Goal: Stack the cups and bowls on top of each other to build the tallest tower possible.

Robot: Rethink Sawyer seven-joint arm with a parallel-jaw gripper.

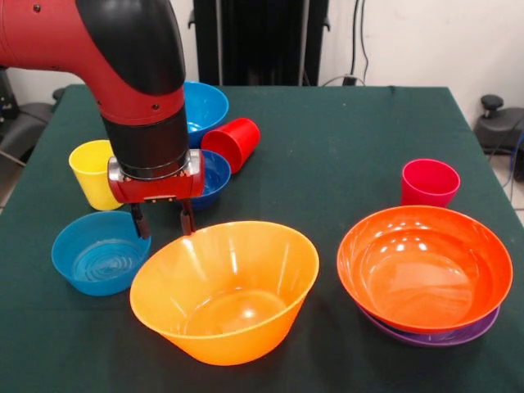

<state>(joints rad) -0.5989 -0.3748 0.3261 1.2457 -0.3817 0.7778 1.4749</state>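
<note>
My gripper (164,220) hangs low over the green bench (344,147), its two dark fingers (141,221) spread apart with nothing between them; their tips stand just behind the far rim of the huge orange bowl (224,291), which sits tilted at the near edge; beside it lies a blue bowl (100,252), upright and empty, close to my left-hand finger as the camera sees it; behind that stands the yellow cup (94,173), partly hidden by my wrist; a second blue bowl (214,176) shows just past my gripper's body, and a third, larger blue bowl (205,106) sits farther back; the red cup (232,143) lies on its side between those two; well apart on the other side, the red-orange bowl (424,267) rests nested in the purple bowl (434,334), only the purple rim showing beneath it; the pinkish-red cup (429,182) stands upright just behind that pair.
</note>
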